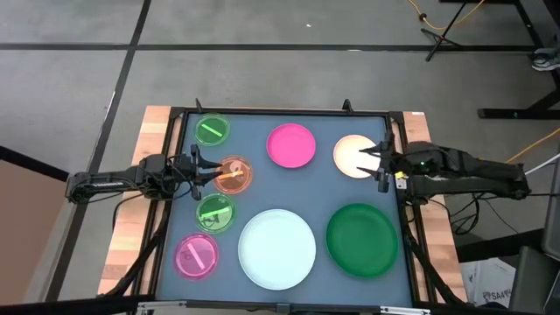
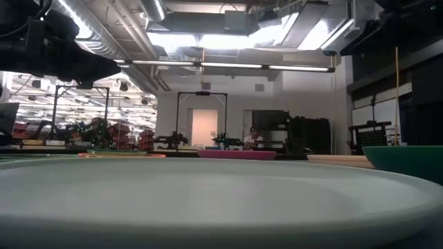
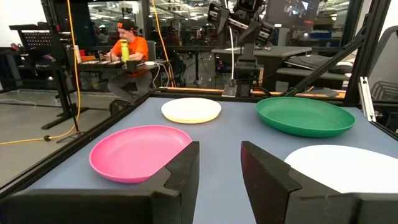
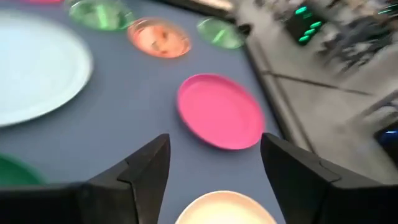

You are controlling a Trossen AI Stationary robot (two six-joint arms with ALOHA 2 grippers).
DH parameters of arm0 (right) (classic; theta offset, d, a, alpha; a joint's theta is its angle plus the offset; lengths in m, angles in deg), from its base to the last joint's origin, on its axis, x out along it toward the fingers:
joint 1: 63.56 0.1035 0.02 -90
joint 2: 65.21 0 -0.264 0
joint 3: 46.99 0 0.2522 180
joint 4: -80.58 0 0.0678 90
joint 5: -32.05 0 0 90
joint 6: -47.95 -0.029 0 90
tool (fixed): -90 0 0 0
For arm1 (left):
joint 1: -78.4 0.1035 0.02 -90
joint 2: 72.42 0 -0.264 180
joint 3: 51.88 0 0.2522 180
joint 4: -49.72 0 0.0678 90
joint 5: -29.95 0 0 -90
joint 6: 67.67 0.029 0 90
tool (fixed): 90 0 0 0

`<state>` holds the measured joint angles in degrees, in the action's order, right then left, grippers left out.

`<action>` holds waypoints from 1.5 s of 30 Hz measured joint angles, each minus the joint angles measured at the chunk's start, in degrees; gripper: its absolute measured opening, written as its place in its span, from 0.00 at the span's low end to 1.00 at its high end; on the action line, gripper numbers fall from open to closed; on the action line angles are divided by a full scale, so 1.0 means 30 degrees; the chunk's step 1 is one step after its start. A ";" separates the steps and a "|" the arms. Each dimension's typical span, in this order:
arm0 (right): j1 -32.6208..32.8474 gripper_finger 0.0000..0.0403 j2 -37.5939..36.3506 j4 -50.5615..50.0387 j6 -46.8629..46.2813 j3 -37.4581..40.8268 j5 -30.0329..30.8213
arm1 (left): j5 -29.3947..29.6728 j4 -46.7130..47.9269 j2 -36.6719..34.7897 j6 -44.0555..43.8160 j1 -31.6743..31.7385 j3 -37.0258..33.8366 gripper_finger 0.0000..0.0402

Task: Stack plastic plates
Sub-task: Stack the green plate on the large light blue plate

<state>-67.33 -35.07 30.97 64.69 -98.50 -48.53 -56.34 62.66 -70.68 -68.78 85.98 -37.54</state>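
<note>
Hovering over the cream plate [image 1: 352, 156] at the table's right edge: right gripper [image 1: 378, 160], fingers spread wide with nothing between them, the plate's near rim showing directly below in the right wrist view. Nearest to that arm, so probably the first pick. Lying beyond it toward the table's middle, the pink plate [image 1: 290, 145]; nearer the front, the dark green plate [image 1: 362, 239] and the white plate [image 1: 276, 248]. Sitting at the opposite edge beside the orange plate [image 1: 232, 174]: left gripper [image 1: 199, 169], fingers parted moderately and empty, two translucent green plates [image 1: 211, 130] and the magenta plate [image 1: 196, 256] close by. No stack begun yet.
</note>
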 joint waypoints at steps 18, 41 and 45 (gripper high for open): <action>0.0007 0.61 0.7981 -0.0892 0.2564 -0.0866 -0.7574 | -0.0003 0.0000 0.0007 0.0000 0.0005 -0.0001 0.28; 0.0015 0.61 1.5875 -0.1084 0.4630 -0.0866 -0.9671 | 0.0003 0.0000 0.0003 0.0000 0.0004 -0.0004 0.28; 0.0015 0.61 1.6483 -0.1096 0.4623 -0.0866 -0.9671 | 0.0003 0.0000 0.0007 0.0000 0.0006 0.0000 0.28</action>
<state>-67.28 14.38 27.69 78.56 -101.09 -77.54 -56.33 62.66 -70.66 -68.78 86.00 -37.54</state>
